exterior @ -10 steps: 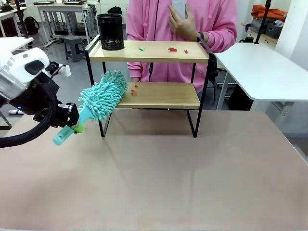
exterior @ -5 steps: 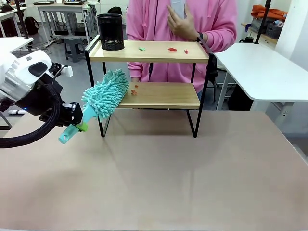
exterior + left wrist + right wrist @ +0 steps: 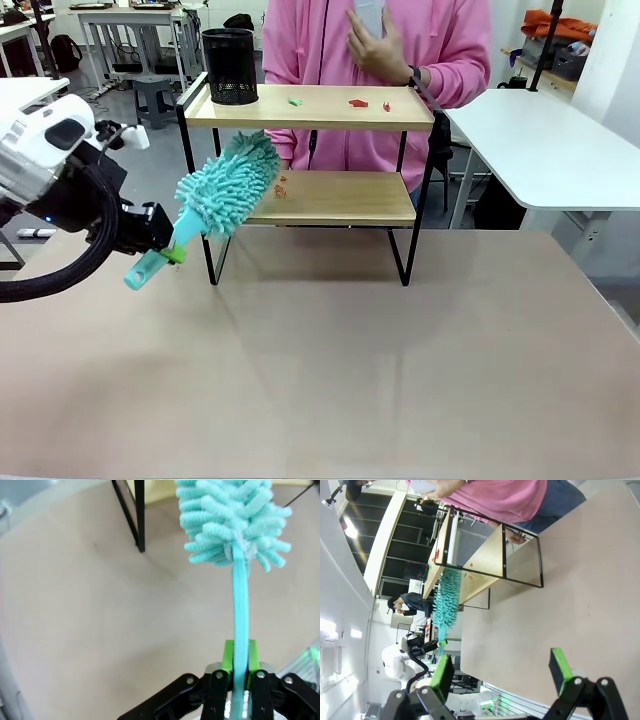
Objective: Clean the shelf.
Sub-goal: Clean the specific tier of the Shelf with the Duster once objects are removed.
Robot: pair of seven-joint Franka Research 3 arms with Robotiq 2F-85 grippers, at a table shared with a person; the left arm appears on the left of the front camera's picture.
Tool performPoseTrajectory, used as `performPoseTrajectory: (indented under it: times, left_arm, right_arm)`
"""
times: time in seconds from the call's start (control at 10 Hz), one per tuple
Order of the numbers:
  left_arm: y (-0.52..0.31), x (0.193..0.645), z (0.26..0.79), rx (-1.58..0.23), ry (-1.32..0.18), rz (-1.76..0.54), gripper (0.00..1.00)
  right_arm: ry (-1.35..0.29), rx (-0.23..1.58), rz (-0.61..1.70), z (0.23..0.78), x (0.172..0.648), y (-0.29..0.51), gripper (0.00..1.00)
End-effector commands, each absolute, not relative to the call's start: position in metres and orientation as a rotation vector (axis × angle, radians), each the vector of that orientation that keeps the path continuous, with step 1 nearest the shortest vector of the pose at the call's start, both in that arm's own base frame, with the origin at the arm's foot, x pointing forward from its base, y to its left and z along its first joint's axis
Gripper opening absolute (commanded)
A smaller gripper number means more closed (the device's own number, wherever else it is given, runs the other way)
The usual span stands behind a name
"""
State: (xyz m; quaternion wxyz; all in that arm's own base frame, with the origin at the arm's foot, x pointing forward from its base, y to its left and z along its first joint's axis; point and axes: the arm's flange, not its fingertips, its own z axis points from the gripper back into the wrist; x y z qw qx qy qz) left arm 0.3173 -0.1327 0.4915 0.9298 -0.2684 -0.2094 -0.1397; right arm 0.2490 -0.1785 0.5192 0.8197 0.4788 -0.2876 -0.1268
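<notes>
The left hand (image 3: 168, 250) comes in from the left side of the worktop (image 3: 350, 370), closed tight on the thin handle of a teal chenille duster (image 3: 228, 183). In the left wrist view, the green pads (image 3: 228, 656) of that hand (image 3: 240, 664) press on the handle from both sides, and the duster (image 3: 235, 525) runs straight up from them to its shaggy head. The butt of the handle sticks out below the hand, down and to the left. The shelf (image 3: 340, 197) stands on the far half of the worktop, near the middle, and a person in a pink top (image 3: 330, 40) stands right behind it. The duster slants up to the right. Its head is at the left front corner of the shelf, in the gap between the two boards, with its tip just under the top board; I cannot tell whether it touches the wood. A black mesh pen cup (image 3: 229, 66) stands at the left end of the top board. A green scrap (image 3: 295, 101) and red scraps (image 3: 358, 102) lie further along that board. More reddish scraps (image 3: 280, 187) lie on the lower board, just beside the duster head. The right hand (image 3: 502, 672) hangs above the worktop with its jaws spread wide and nothing between them. Its camera sees the shelf (image 3: 480, 555) sideways and well apart from it. A white side table (image 3: 550, 140) stands to the right of the shelf.
</notes>
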Motion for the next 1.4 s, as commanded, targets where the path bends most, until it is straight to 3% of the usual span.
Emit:
performPoseTrajectory:
  times: [0.0, 1.3]
  left_arm:
    - [-0.129, 0.31, 0.489, -0.603, -0.503, -0.29, 0.13]
    - [-0.151, 0.373, 0.484, -0.441, -0.53, -0.113, 0.13]
  right_arm:
    - [-0.636, 1.029, -0.248, 0.52, 0.251, -0.178, 1.0]
    - [-0.636, 1.029, -0.248, 0.52, 0.251, -0.178, 1.0]
